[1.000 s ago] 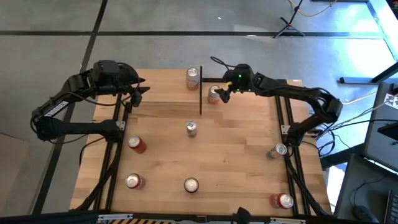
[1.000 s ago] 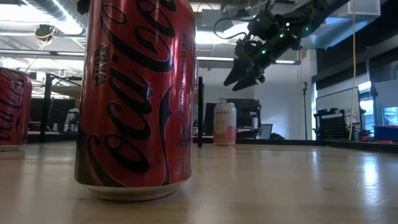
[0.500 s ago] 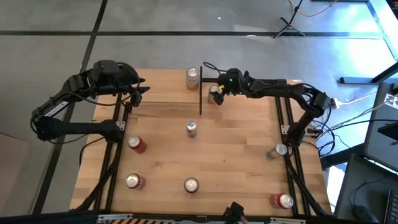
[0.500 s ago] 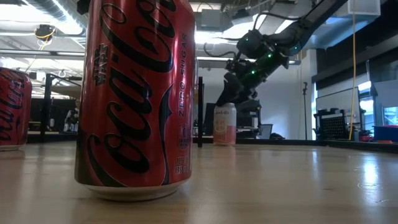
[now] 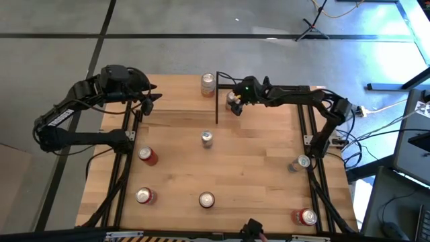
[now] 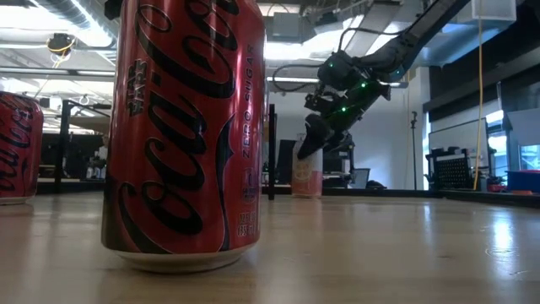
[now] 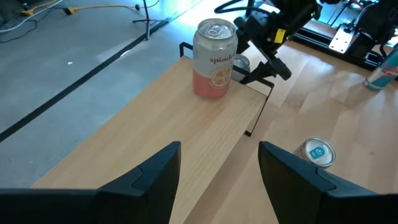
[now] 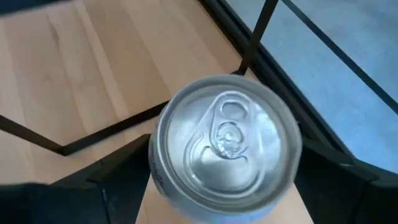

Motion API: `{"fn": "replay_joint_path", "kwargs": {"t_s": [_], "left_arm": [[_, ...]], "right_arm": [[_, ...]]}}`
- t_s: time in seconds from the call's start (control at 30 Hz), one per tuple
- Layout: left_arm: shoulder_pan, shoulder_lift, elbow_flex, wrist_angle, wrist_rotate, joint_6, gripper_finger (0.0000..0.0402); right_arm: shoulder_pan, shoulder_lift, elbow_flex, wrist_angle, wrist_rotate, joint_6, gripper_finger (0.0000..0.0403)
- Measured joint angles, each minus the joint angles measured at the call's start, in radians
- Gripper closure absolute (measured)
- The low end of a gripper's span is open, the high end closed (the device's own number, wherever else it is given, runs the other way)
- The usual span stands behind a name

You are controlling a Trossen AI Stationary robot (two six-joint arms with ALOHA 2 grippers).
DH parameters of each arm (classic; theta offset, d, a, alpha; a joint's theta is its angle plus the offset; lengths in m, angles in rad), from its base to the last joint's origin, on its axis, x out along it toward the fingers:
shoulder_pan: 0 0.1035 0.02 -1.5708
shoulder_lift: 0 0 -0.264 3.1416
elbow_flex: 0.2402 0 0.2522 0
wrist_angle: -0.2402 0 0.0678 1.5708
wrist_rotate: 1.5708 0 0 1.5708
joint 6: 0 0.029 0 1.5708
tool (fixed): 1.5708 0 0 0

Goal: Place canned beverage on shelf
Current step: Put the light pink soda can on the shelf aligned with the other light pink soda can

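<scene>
A pink-and-white can (image 8: 227, 134) stands upright on the tabletop just right of the shelf (image 5: 175, 101), a small raised wood board with black posts at the table's far edge. My right gripper (image 6: 309, 150) is open and comes down over this can, one finger (image 8: 118, 180) on each side of its top. A second pink can (image 5: 209, 84) stands upright on the shelf's right end. My left gripper (image 7: 217, 177) is open and empty above the shelf's left end. My right gripper has its fingers on both sides of the can's upper wall (image 8: 155, 168), coming from above and slanting down from the table's right. I cannot tell whether they touch it. The can stands upright on the tabletop.
A silver can (image 5: 207, 139) stands mid-table. Red cans stand at the left (image 5: 148, 156), near left (image 5: 144, 195), near middle (image 5: 206, 199) and near right (image 5: 304, 216). Another can (image 5: 299, 163) is at the right. A black shelf post (image 5: 217, 101) rises just left of the straddled can.
My right gripper has moved a little toward the table's left and down, from above the can beside the shelf to around its top. The can has stayed in place.
</scene>
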Motion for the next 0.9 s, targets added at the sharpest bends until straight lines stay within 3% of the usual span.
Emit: {"fn": "replay_joint_path", "kwargs": {"t_s": [0.13, 0.3, 0.77, 0.9], "left_arm": [[0.000, 0.000, 0.000, 0.000, 0.000, 0.000, 0.0191], [0.000, 0.000, 0.000, 0.000, 0.000, 0.000, 0.0191], [0.000, 0.000, 0.000, 0.001, -0.001, 0.002, 0.0191], [0.000, 0.000, 0.000, 0.001, -0.059, 0.006, 0.0191]], "right_arm": [[0.000, 0.011, 0.000, -0.004, -0.007, 0.012, 0.0079], [0.000, 0.006, 0.000, -0.007, -0.011, 0.015, 0.0141], [0.001, -0.125, 0.144, -0.248, -0.021, 0.000, 0.0141], [0.001, -0.168, 0.230, -0.349, -0.021, -0.001, 0.0141]]}}
